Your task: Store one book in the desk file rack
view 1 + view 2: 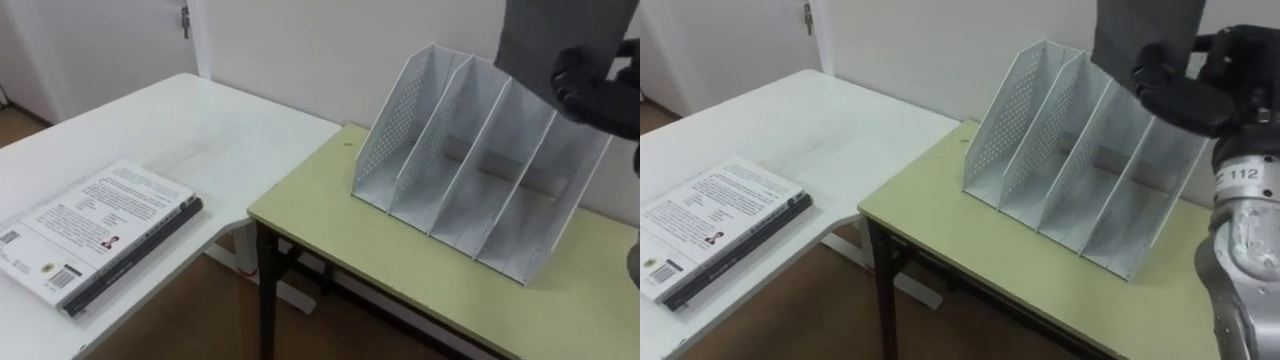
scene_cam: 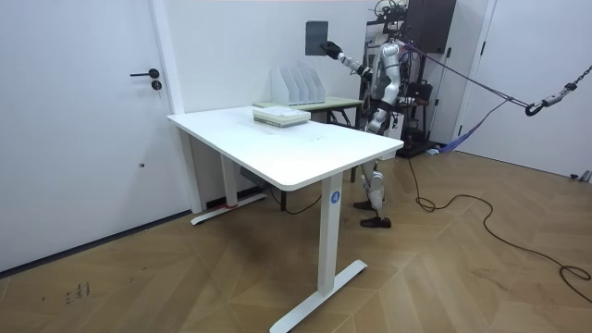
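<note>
The dark grey book (image 1: 1145,30), its upper part cut off by the frame edge and its plain cover showing no readable detail, hangs upright just above the white perforated file rack (image 1: 1070,170) on the green bench (image 1: 960,240), clamped at its lower edge by the fingers of the right hand (image 1: 1188,98).

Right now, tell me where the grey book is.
Top right of the right eye view: the grey book is gripped by the right hand, raised just above the file rack on the green table.
</note>
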Robot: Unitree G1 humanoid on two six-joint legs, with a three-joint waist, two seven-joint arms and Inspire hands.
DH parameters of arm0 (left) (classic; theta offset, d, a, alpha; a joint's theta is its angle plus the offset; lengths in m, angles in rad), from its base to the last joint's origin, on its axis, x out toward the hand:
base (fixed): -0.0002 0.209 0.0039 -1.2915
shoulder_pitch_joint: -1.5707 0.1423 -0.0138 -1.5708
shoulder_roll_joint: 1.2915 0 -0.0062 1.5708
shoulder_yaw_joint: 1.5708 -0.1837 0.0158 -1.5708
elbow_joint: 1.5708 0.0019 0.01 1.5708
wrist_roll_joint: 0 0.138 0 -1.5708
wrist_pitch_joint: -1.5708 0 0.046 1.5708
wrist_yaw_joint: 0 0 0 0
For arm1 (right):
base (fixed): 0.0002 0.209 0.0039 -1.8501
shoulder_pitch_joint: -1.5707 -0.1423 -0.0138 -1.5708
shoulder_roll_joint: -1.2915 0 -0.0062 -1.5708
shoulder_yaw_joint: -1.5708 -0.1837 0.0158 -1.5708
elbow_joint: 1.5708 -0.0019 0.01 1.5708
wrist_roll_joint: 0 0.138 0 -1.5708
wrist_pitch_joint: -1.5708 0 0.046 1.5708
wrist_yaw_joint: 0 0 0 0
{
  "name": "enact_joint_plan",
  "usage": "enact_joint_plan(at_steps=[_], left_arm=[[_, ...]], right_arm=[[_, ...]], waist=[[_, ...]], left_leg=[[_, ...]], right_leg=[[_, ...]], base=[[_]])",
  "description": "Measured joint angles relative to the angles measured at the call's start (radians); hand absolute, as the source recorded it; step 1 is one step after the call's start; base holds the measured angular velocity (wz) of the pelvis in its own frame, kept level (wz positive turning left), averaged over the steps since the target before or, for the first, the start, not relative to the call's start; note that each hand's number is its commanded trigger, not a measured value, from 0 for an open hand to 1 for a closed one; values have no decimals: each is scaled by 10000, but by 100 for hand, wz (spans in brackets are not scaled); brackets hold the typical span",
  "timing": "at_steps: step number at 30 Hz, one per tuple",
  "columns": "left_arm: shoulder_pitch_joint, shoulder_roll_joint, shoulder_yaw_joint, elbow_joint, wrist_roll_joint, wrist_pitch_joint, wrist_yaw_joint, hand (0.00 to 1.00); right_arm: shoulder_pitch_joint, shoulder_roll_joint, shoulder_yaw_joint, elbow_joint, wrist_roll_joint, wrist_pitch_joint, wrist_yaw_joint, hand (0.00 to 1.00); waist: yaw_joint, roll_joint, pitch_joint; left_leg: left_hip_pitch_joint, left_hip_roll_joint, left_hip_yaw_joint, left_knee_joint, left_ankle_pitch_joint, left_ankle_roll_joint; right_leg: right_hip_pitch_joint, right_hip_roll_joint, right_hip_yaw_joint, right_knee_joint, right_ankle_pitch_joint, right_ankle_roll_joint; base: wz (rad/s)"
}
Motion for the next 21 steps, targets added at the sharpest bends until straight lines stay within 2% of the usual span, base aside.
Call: enact_joint_plan(at_steps=[4, 8, 21], left_arm=[[60, -109, 270, 10, 1, 0, 196, 0], [124, -98, 375, 17, -4, 13, 266, 0], [213, -98, 503, -15, 1, 21, 471, 0]], right_arm=[[-1014, -435, -187, 803, 380, -29, -767, 100], [-1161, -810, -203, 1467, 462, -33, -1297, 100], [-1161, -914, -544, 2116, 926, 25, -2009, 100]], waist=[[32, -70, -10], [31, -95, -16], [-1, -85, -31]], left_leg=[[-87, -2, -123, 34, 0, 0], [-101, -1, -313, 34, 0, 0], [-286, 3, -514, 23, 3, -3]], right_leg=[[10, -18, -112, -46, 3, -3], [127, -28, -280, -151, 8, -11], [52, -23, -386, -137, 13, -21]], base=[[9], [13], [2]])
